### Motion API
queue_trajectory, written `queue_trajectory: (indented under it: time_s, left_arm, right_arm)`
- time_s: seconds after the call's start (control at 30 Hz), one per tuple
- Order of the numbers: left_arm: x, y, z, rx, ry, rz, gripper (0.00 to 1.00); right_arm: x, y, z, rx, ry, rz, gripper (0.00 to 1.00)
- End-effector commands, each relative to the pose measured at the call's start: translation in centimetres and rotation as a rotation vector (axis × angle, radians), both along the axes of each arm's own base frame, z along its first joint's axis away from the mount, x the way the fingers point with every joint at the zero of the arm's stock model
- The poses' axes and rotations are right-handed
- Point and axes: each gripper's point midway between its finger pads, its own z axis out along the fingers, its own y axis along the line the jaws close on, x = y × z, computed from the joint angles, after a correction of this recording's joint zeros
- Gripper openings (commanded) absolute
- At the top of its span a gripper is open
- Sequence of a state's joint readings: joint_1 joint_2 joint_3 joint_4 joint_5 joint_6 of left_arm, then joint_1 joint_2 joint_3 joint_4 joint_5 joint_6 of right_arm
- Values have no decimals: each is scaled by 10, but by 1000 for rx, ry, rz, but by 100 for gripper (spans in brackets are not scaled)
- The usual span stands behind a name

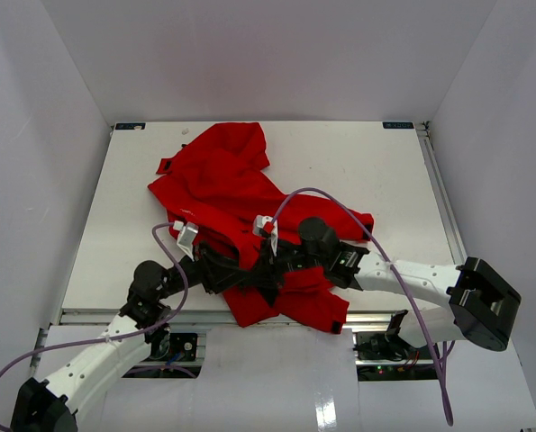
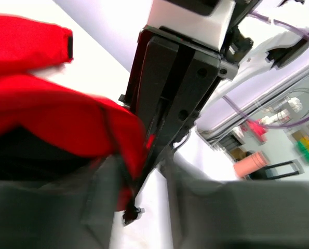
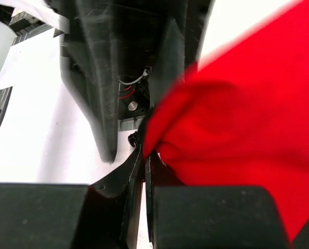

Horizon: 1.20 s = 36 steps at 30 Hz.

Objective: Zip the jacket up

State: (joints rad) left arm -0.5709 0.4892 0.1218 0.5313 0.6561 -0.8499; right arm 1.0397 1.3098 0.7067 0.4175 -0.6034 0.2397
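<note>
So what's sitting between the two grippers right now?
Only the jacket: its red edge with the dark zipper bunches between the left gripper and right gripper, clearest in the left wrist view.

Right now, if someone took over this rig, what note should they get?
Left gripper: fingers apart, holding nothing, next to the right one.
Right gripper: fingers shut on the zipper edge of the bright red fabric jacket.
Jacket lies crumpled on the white table, black lining showing.
Done: one edge gripped. Left: catch the other edge, join the zipper, pull it closed.
</note>
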Motion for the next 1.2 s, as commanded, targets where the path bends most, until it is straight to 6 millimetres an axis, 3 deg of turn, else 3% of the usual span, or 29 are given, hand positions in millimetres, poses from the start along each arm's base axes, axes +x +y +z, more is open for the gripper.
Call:
queue_trajectory:
  time_s: [0.0, 0.03, 0.07, 0.13, 0.33, 0.53, 0.67, 0.73, 0.9, 1.17]
  left_arm:
    - [27, 9, 24, 66, 34, 170, 79]
    - [36, 16, 23, 102, 69, 240, 84]
    - [45, 24, 14, 153, 124, 314, 84]
    - [54, 38, 17, 200, 175, 416, 84]
    - [61, 62, 5, 273, 307, 568, 76]
    - [56, 66, -54, 362, 562, 599, 72]
    - [36, 50, -84, 408, 716, 484, 62]
    - [32, 53, -91, 417, 757, 491, 60]
    - [30, 62, -79, 392, 783, 545, 61]
    - [53, 66, -98, 497, 856, 665, 67]
  right_arm:
    - [18, 2, 19, 74, -47, -92, 8]
    - [23, -1, 18, 70, -43, -122, 8]
    - [30, -6, 16, 64, -37, -157, 8]
    - [42, -15, 12, 55, -7, -223, 8]
    - [87, -46, 6, 33, 45, -423, 8]
    - [123, -76, 18, 26, 39, -603, 8]
    - [122, -83, 27, 45, 17, -615, 8]
    - [120, -83, 25, 41, 14, -609, 8]
    - [121, -82, 17, 32, 18, -611, 8]
    - [126, -78, 10, 16, 32, -609, 8]
